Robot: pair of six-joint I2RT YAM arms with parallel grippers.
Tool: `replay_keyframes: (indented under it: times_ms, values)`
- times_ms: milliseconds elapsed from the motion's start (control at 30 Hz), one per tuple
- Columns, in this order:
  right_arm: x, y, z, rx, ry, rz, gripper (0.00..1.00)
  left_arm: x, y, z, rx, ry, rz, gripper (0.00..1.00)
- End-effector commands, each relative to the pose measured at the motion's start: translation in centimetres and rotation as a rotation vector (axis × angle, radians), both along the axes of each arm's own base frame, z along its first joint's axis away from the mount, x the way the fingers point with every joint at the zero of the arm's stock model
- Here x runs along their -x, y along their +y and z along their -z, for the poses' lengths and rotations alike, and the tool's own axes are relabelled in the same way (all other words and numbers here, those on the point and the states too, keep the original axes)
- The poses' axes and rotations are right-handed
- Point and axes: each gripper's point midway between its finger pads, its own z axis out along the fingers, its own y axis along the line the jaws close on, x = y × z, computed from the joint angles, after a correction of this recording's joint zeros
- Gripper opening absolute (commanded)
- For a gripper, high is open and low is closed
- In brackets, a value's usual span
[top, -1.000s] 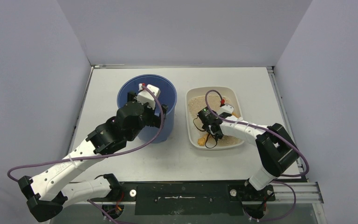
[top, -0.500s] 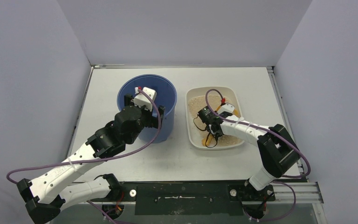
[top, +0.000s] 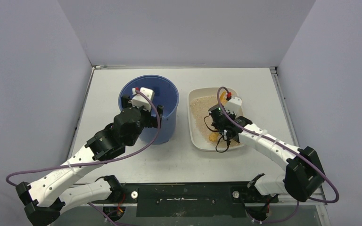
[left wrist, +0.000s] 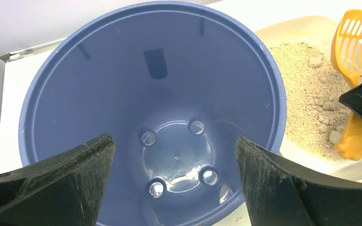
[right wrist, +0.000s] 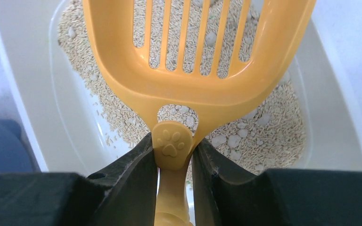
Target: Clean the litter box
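Note:
The litter box (top: 194, 135) is a cream tray of tan granules and pale clumps (right wrist: 231, 141), right of the blue bucket. My right gripper (top: 220, 123) is above the box, shut on the handle of the orange slotted scoop (right wrist: 198, 70). The fingers (right wrist: 136, 169) pinch the paw-print handle from both sides (right wrist: 172, 141). The scoop's head (top: 222, 97) points toward the far end of the box and is empty. My left gripper (top: 143, 106) hangs open over the bucket's mouth (left wrist: 174, 141), holding nothing.
The blue bucket (top: 167, 127) stands on the white table (top: 103, 89) left of the litter box; its inside (left wrist: 155, 66) is bare. The box's rim (left wrist: 301, 28) is a short way from the bucket. Grey walls enclose the table at the back and sides.
The right gripper has closed on the scoop handle and swung the scoop so its head points away; its elbow moved right and nearer. The left gripper drifted slightly left over the bucket.

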Motion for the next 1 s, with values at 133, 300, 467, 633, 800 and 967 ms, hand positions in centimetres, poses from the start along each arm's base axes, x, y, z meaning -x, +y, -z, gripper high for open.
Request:
replay_keyframes:
  times_ms: [133,300,467,633,800,967]
  values:
    - [0.1,1.5,-7.5,0.057,-0.211,-0.357,0.0,0.4,0.5,-4.3,0.109,-0.064,-0.014,0.97]
    - [1.6,2.9,-11.2,0.061,-0.294,-0.561,0.0,0.9,-0.2,-6.1,0.133,-0.051,0.036,0.97]
    - [3.9,5.2,-13.1,0.124,-0.308,-0.747,0.0,1.9,-1.0,-7.9,0.164,-0.039,0.111,0.97]
    - [6.6,7.4,-15.0,0.204,-0.369,-0.892,0.0,3.3,-1.7,-8.8,0.189,-0.002,0.189,0.97]
    - [10.0,9.5,-15.8,0.307,-0.431,-1.134,0.0,4.9,-2.3,-8.4,0.233,0.051,0.262,0.97]
    - [13.2,11.2,-15.2,0.437,-0.433,-1.41,0.0,6.8,-3.3,-7.8,0.301,0.114,0.347,0.97]
